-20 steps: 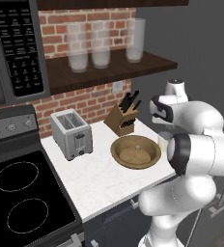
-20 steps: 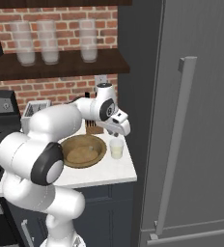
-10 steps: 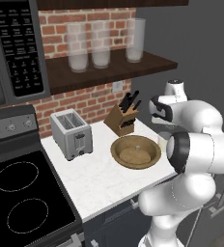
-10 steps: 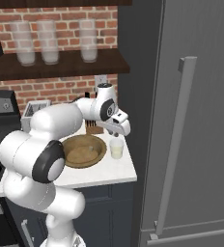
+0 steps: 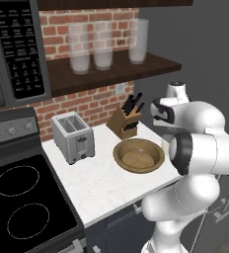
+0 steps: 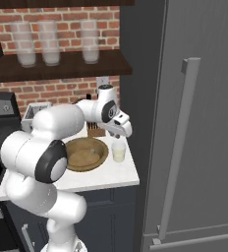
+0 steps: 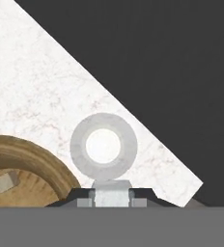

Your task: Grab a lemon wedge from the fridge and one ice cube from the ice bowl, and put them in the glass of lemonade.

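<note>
We're hovering the end effector [image 6: 120,135] right above the glass of lemonade [image 6: 118,151], which is standing on the white worktop [image 6: 111,173] just beside the ice bowl [image 6: 85,154]. In the hand view the fingers [image 7: 112,194] are pinching a small pale block, probably the ice cube, though it's hard to be sure. Another ice cube [image 7: 4,183] is sitting in the bowl. The fridge [image 6: 194,123] is standing closed at the worktop's right.

We've got a red brick wall [image 5: 94,106] out past the jaws, a dark wooden shelf [image 5: 111,71] up above them, white marble counter [image 5: 99,180] underneath, and a black stove [image 5: 22,197] off sideways.
</note>
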### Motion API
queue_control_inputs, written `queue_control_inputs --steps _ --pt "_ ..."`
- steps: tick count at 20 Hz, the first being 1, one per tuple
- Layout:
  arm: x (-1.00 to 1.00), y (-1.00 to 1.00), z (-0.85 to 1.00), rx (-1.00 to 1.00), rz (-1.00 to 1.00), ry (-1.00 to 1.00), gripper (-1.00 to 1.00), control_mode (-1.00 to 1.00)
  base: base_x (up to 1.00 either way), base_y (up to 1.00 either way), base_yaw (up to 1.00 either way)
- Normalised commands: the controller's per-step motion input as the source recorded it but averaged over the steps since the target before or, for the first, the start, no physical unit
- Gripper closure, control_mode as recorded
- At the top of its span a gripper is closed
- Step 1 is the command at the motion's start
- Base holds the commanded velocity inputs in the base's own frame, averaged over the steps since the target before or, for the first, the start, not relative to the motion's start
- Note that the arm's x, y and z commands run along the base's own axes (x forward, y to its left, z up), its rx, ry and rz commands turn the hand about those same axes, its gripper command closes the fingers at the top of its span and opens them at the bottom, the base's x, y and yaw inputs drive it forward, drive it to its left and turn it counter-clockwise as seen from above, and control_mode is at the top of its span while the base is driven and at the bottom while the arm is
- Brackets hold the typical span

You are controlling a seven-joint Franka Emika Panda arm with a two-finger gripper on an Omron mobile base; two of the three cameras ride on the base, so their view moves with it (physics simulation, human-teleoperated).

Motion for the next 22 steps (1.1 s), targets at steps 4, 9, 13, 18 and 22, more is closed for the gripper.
queue_control_inputs --steps 4,9,13,18,22 --pt "0.25 0.28 0.0 0.0 0.0 0.0 1.0 -1.0 0.0 0.0 0.0" --pt "0.02 0.0 -0.03 0.0 0.0 0.0 1.0 -1.0 0.0 0.0 0.0" --pt "0.21 -0.16 0.0 0.0 0.0 0.0 1.0 -1.0 0.0 0.0 0.0" --pt "0.26 -0.05 -0.01 0.0 0.0 0.0 1.0 -1.0 0.0 0.0 0.0" --pt "0.12 0.0 -0.2 0.0 0.0 0.0 1.0 -1.0 0.0 0.0 0.0"
